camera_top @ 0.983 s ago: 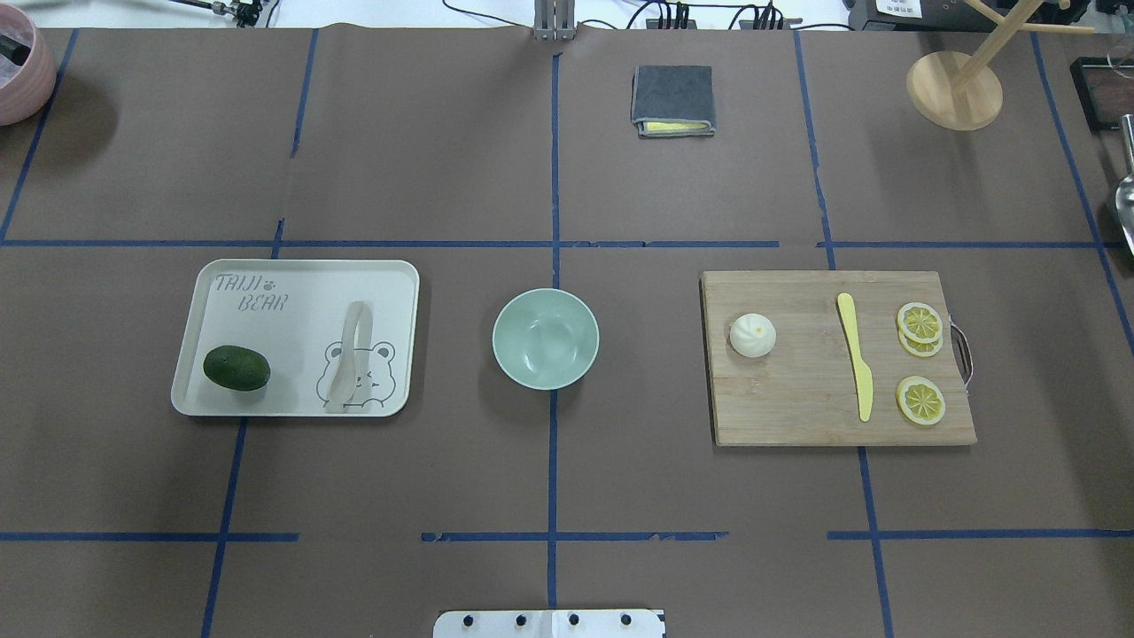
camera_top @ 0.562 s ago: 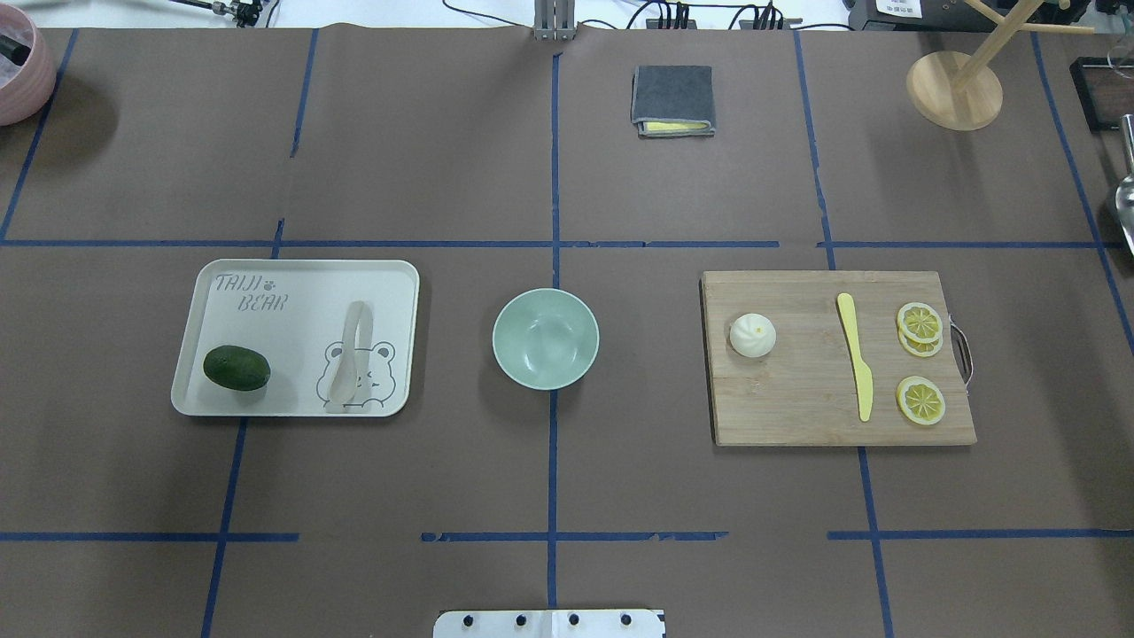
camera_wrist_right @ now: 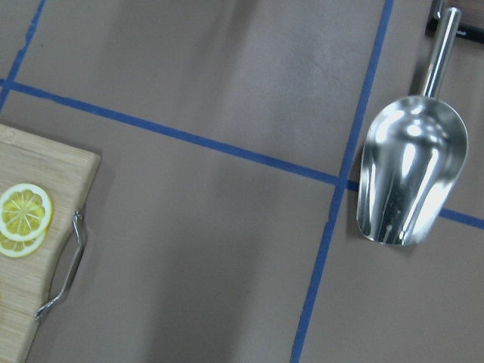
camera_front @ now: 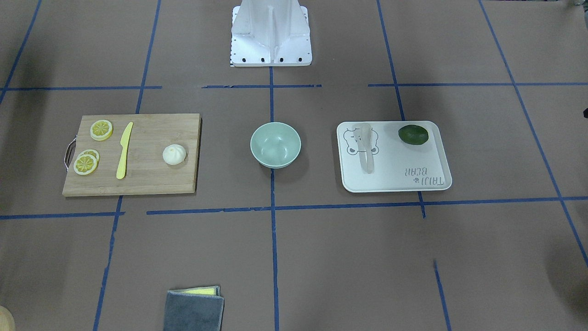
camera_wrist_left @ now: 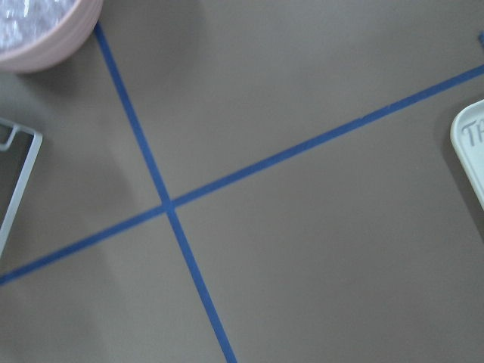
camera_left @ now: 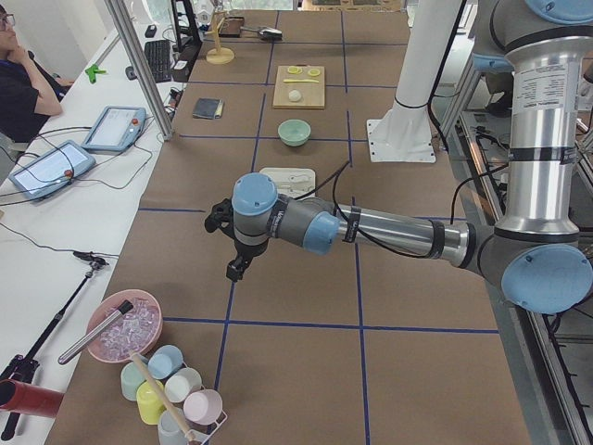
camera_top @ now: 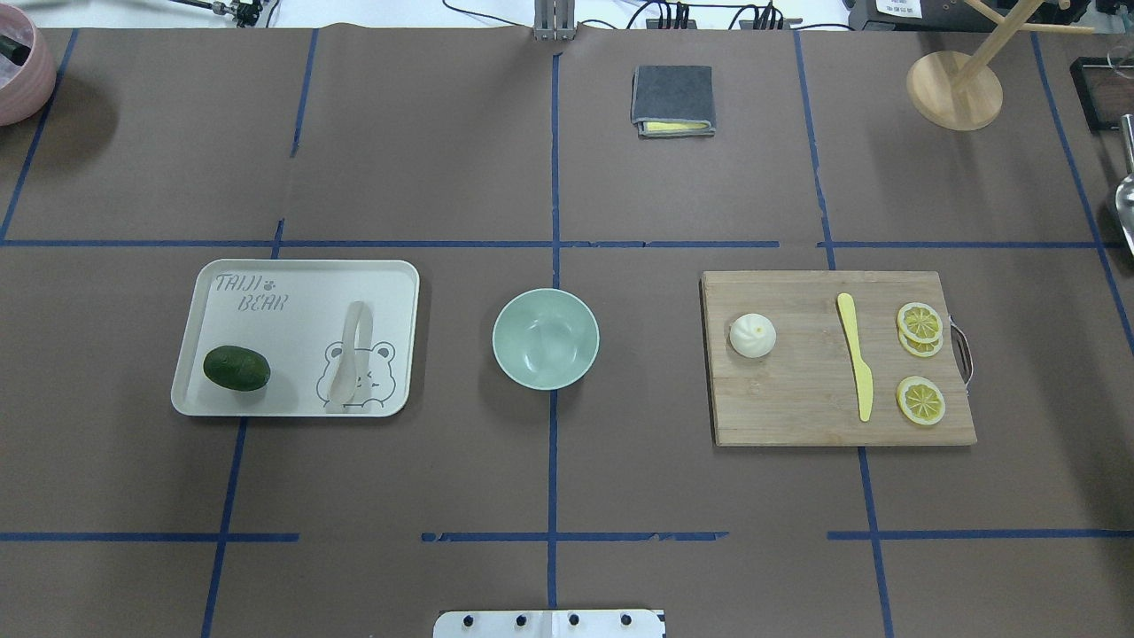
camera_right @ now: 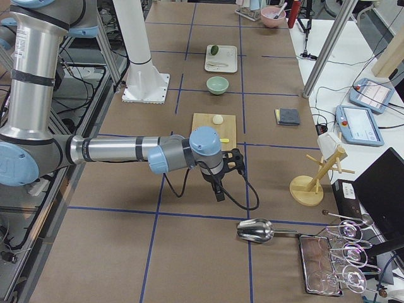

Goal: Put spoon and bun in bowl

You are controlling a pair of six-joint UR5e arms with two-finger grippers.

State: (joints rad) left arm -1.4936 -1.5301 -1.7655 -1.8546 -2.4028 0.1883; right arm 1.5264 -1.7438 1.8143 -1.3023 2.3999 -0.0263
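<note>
**Caller:** Start us at the spoon. Where is it?

**Me:** The spoon (camera_top: 347,354) lies on the white bear tray (camera_top: 292,292), toward the desk's left end, with its scoop pointing at my base's edge. An avocado (camera_top: 236,369) sits on the tray further left. The bun (camera_top: 752,335) is on the wooden board (camera_top: 797,399) toward the right end, and a yellow knife (camera_top: 856,354) and lemon slices (camera_top: 920,400) lie beyond it. The bowl (camera_top: 518,354) stands mid-desk between tray and board, apart from both.

**Caller:** And your grippers?

**Me:** My left gripper (camera_left: 237,269) hangs over brown paper at the left end, near the pink bowl (camera_top: 22,89) in the far left corner. My right gripper (camera_right: 218,189) hangs at the right end, near a steel scoop (camera_wrist_right: 408,178). Wide or narrow, I can't tell from here.

**Caller:** The surface?

**Me:** Brown paper gridded with blue tape. A folded grey cloth (camera_top: 672,99) and a wooden stand (camera_top: 954,89) sit by the far edge, and past it is a white bench (camera_left: 56,213) with tablets (camera_left: 113,127).
</note>
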